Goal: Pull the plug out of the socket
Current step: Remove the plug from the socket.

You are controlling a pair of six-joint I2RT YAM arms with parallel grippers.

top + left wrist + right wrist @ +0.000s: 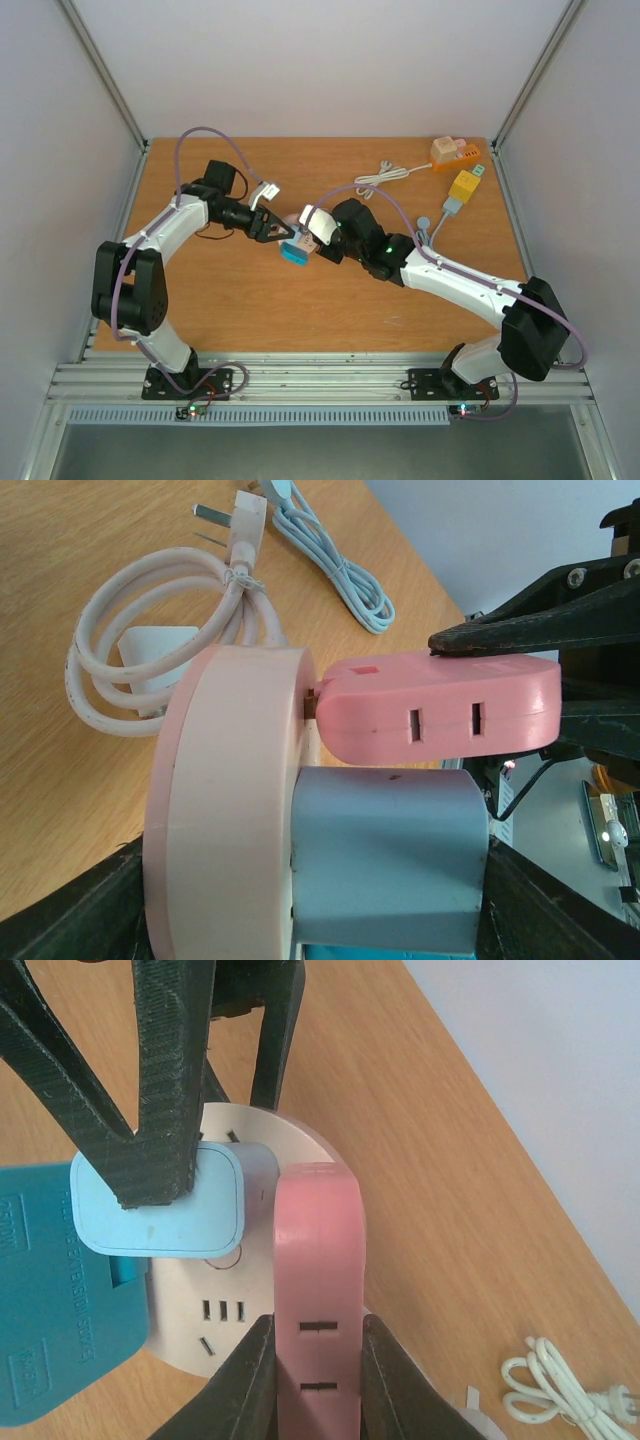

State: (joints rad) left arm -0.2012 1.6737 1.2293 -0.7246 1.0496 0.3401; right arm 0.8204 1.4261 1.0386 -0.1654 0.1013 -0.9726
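Socket [225, 800]: round, pale pink disc, held on edge over the middle of the table [250, 310]. It does not touch the wood. Its face carries sets of slots, seen in the right wrist view.

Pink plug [440, 710]: flat, rounded body in a deeper pink than the disc. It has 2 short slots on its narrow edge and 1 small red rectangle near the socket end. It stands out square from the socket face, beside a blue-grey plug [385, 860]. A thin gap shows between plug body and socket face, and 1 dull metal prong [311, 702] bridges it.

Right gripper [317, 1335]: clamped on the pink plug, 1 black finger [240, 1380] on each broad side.

Left gripper [280, 233]: jaws set fairly wide and closed across the socket. 1 finger [160, 1080] lies on the outer face of the blue-grey plug, the other is behind the disc.

A teal block [50, 1290] with lettering sits just beside the blue-grey plug, over the socket's rim.

A coiled white cord [110, 640] lies on the table behind the socket.
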